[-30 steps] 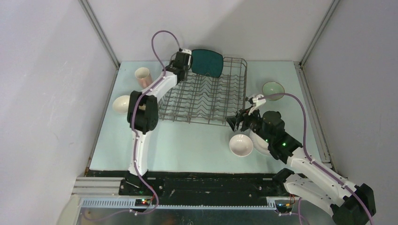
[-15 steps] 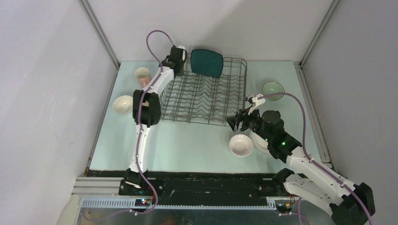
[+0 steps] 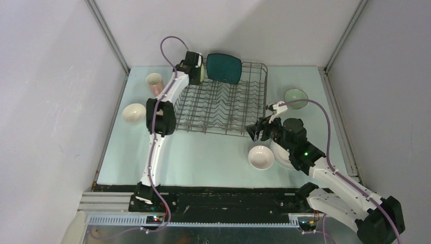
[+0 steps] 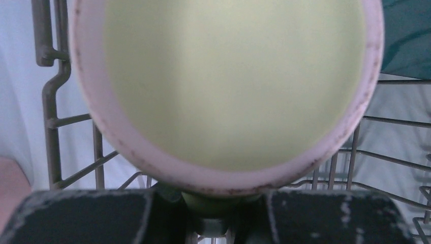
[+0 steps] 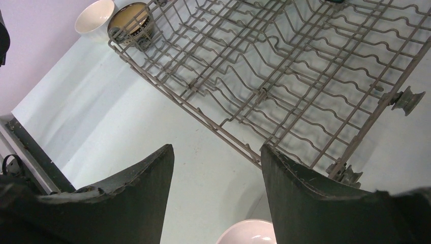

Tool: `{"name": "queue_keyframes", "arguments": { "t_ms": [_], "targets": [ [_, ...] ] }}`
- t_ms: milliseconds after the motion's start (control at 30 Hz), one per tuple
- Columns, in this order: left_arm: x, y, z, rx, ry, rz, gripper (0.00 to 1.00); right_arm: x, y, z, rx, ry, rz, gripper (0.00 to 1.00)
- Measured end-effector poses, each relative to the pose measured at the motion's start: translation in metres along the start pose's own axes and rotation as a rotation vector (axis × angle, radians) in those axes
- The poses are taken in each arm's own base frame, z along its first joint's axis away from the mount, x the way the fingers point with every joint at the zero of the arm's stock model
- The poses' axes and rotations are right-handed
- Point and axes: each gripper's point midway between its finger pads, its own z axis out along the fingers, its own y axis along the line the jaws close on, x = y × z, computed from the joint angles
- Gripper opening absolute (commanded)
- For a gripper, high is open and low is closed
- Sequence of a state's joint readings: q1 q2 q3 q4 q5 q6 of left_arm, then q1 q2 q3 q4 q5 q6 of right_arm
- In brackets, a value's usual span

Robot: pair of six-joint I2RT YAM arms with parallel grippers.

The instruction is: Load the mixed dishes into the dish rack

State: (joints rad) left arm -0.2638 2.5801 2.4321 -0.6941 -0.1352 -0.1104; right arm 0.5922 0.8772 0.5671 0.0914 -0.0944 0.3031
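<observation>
My left gripper is at the far left corner of the dish rack, shut on the yellow-green mug. The mug's open mouth fills the left wrist view, above the rack's wires. The teal square plate stands at the rack's far end. My right gripper is open and empty, by the rack's near right corner, over a white bowl. The white round plate lies partly under the right arm. The pale green bowl sits right of the rack. The pink cup and the other white bowl stand left.
In the right wrist view the dark brown bowl sits at the rack's near left corner beside the white bowl; in the top view the left arm hides it. Grey walls close in the table on three sides.
My left arm has swung its elbow back toward the rack's left side and turned the wrist, still holding the mug at the far left corner. The right arm has barely moved.
</observation>
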Motion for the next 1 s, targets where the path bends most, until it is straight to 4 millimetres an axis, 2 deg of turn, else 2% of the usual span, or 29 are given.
{"name": "queue_keyframes", "arguments": {
  "t_ms": [133, 300, 600, 667, 900, 1000],
  "targets": [
    [0.004, 0.004, 0.001, -0.001, 0.02, -0.034, 0.0, 0.0, -0.002, 0.0, 0.003, 0.003, 0.002, 0.66],
    [0.009, 0.018, 0.003, -0.024, 0.039, -0.081, 0.02, 0.0, -0.003, 0.001, 0.005, 0.002, 0.004, 0.66],
    [0.018, 0.019, 0.007, -0.023, 0.082, -0.118, 0.05, 0.002, -0.004, 0.002, 0.004, 0.011, 0.01, 0.65],
    [0.021, 0.02, 0.008, -0.021, 0.095, -0.132, 0.09, 0.003, -0.004, 0.002, 0.001, 0.014, 0.01, 0.65],
    [0.021, 0.02, 0.008, -0.009, 0.098, -0.154, 0.4, 0.003, -0.003, 0.002, -0.006, 0.017, 0.011, 0.68],
    [0.022, 0.021, 0.012, -0.007, 0.092, -0.158, 0.5, 0.004, -0.004, 0.002, -0.004, 0.018, 0.012, 0.69]
  ]
}}
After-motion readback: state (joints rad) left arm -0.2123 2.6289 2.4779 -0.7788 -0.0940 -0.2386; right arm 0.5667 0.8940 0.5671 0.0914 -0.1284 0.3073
